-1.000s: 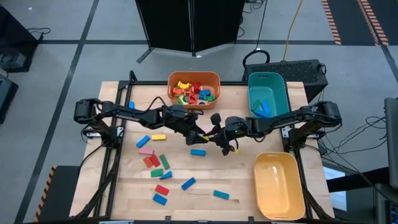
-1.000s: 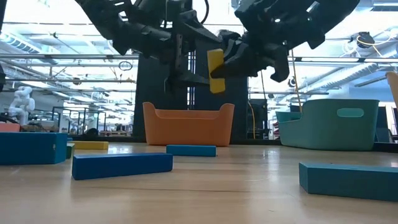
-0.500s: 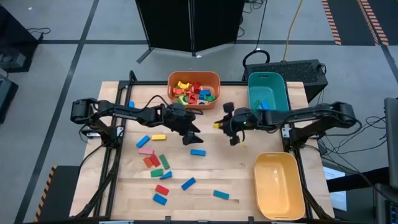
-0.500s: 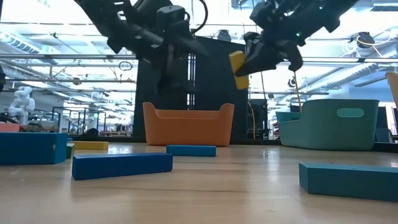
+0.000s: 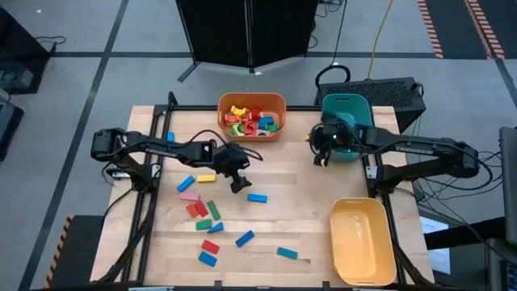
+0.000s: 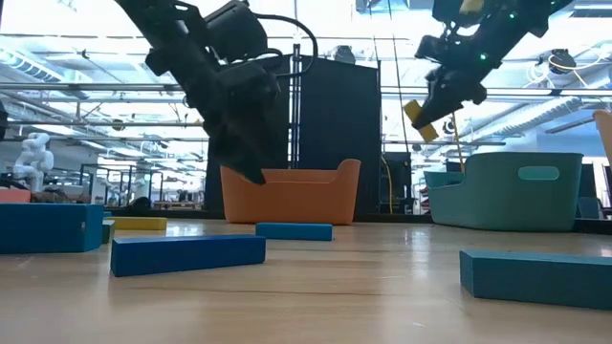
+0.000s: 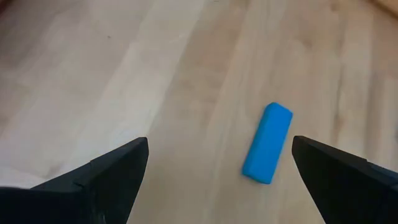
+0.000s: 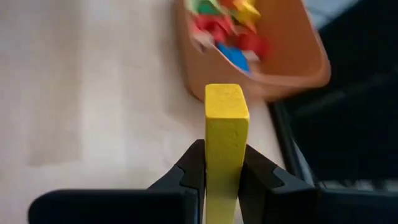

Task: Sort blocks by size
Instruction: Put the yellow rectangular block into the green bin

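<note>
High view: the right gripper (image 5: 320, 149) pinches 1 yellow block (image 8: 226, 146) between its fingers, lifted just beside the teal bin (image 5: 348, 121). Well away from that bin, the left gripper (image 5: 239, 179) hangs spread wide above a blue block (image 5: 257, 197) on the table (image 5: 283, 226).

A yellow block (image 8: 226, 143) is pinched upright in the right claw (image 5: 321, 145), raised beside the teal bin (image 5: 347, 121). About 12 flat blocks in blue, red, green, yellow and pink lie scattered on the surface (image 5: 307, 218), including 1 blue block (image 5: 257, 197) alone near the middle. More blocks (image 5: 250, 118) are heaped in the orange bin (image 5: 252, 99), and 2 blue ones (image 5: 342, 141) lie in the teal bin.
</note>
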